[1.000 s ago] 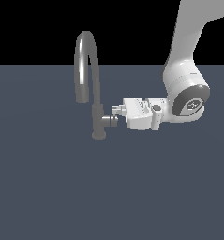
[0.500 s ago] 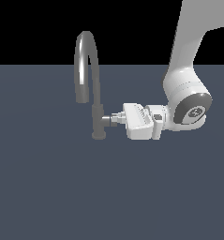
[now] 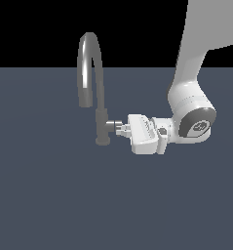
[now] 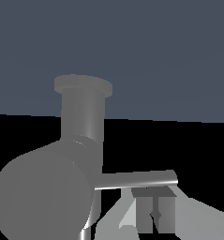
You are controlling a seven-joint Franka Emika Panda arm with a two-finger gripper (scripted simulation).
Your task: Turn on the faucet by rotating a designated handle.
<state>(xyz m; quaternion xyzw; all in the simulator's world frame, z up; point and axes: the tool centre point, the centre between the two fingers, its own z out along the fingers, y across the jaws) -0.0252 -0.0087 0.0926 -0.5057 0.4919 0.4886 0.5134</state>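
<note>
- Exterior view: faucet [image 3: 101,124] stands left of frame centre on the dark grey tabletop [image 3: 49,195]. Short cylindrical body with a flared base; tall gooseneck spout arches up into the black band at the top and comes down again on the exterior view's left.
- Handle [image 3: 115,125] is a short horizontal stub sticking out of the faucet body toward the exterior view's right, low down, just above the base.
- White arm enters from the upper right of the frame and bends at a rounded wrist joint at mid right. The hand lies roughly horizontal, pointing toward the exterior view's left at the handle.
- Gripper [image 3: 123,128] sits right at the outer end of the handle; fingertips appear to touch or overlap the stub's end. The contact is too small to settle in this view.
- Wrist view: faucet [image 4: 83,122] fills the left half, seen very close. The handle [image 4: 43,197] shows end-on as a big grey disc at lower left, with a thin lever rod [image 4: 137,179] running out from it toward the right.
- Two grey fingers show side by side at the bottom, right of centre, just under the rod's outer end, close to it or touching.
- Jaws: nearly shut, only a thin slit between the fingertips in the wrist view; the rod is beyond them, not between them.
</note>
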